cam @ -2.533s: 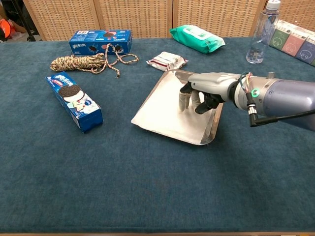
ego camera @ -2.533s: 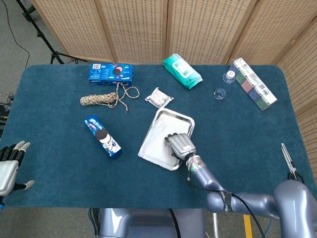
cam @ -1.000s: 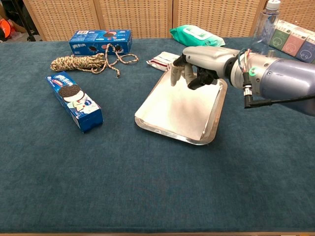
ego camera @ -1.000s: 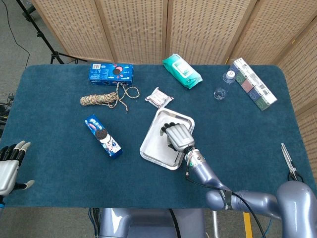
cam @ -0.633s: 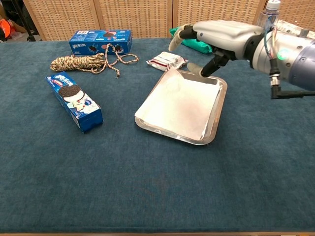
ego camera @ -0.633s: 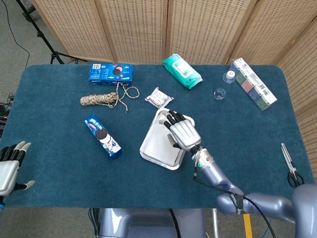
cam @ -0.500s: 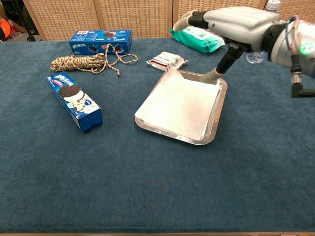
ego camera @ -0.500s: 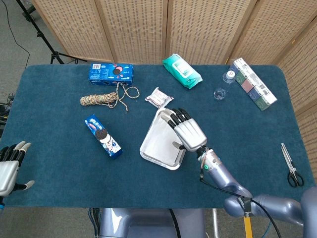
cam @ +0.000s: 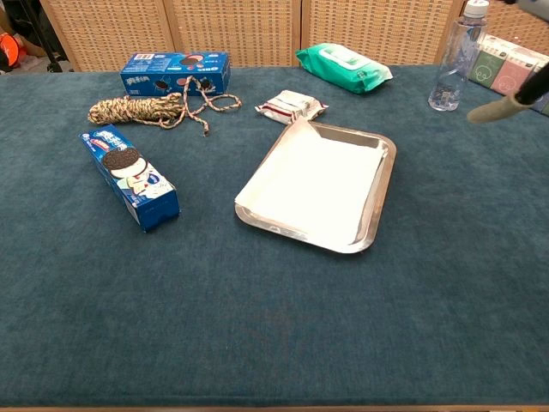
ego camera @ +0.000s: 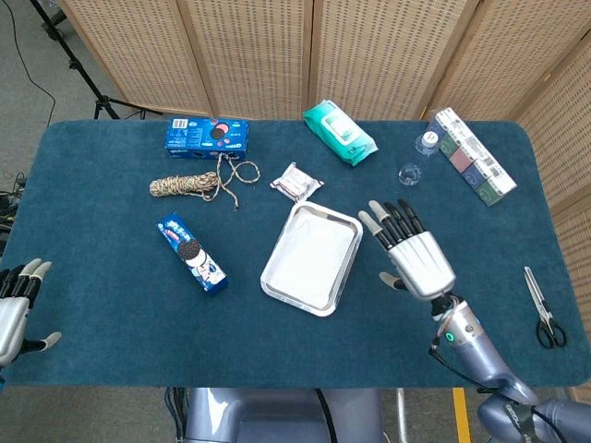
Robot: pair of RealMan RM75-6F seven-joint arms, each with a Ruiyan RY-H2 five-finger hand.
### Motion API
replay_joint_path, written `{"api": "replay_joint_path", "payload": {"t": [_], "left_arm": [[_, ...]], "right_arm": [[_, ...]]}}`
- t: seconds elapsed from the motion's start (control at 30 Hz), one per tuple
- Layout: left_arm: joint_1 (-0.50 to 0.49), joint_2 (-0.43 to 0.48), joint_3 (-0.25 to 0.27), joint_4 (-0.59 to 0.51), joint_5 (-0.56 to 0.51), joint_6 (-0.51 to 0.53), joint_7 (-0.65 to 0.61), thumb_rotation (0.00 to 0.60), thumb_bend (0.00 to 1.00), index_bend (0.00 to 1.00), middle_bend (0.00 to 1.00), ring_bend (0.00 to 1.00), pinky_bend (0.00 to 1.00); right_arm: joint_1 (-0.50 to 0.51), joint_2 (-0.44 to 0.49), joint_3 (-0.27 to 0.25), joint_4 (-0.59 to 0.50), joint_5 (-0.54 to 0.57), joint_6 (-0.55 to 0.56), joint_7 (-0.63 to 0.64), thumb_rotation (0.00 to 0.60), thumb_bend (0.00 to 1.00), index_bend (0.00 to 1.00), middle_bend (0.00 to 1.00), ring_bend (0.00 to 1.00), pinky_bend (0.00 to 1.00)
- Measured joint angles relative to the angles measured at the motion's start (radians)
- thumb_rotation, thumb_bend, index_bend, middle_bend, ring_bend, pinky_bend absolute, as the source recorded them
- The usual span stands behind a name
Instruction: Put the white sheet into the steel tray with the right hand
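Observation:
The white sheet point(ego camera: 311, 260) point(cam: 312, 182) lies flat inside the steel tray point(ego camera: 331, 300) point(cam: 383, 202) at the middle of the table. My right hand point(ego camera: 412, 253) floats to the right of the tray with its fingers spread and nothing in it; in the chest view only one fingertip point(cam: 491, 111) shows at the right edge. My left hand point(ego camera: 13, 309) is at the far left edge of the head view, above the table's left edge, fingers apart and holding nothing.
A blue cookie box point(ego camera: 192, 253) lies left of the tray. A rope coil point(ego camera: 189, 185), a second blue box point(ego camera: 208, 135), a small packet point(ego camera: 295, 180), a green wipes pack point(ego camera: 339, 132), a water bottle point(ego camera: 416, 157) and a carton point(ego camera: 475, 155) line the back. Scissors point(ego camera: 542, 309) lie far right.
My right hand lifted off the sheet in the tray and drew back to the right, fingers spreading. The sheet stayed in the tray. The left hand has not moved.

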Motion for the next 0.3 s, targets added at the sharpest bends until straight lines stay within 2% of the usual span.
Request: {"api": "replay_joint_path", "payload": {"t": [0.3], "left_arm": [[0.042,-0.001,0.021,-0.007,0.05,0.057,-0.015,0.6,0.0,0.0,0.0,0.0,0.0]], "right_arm": [[-0.236,0.059,-0.076,0.013,-0.04,0.222,0.137,0.6,0.0,0.0,0.0,0.0,0.0]]}}
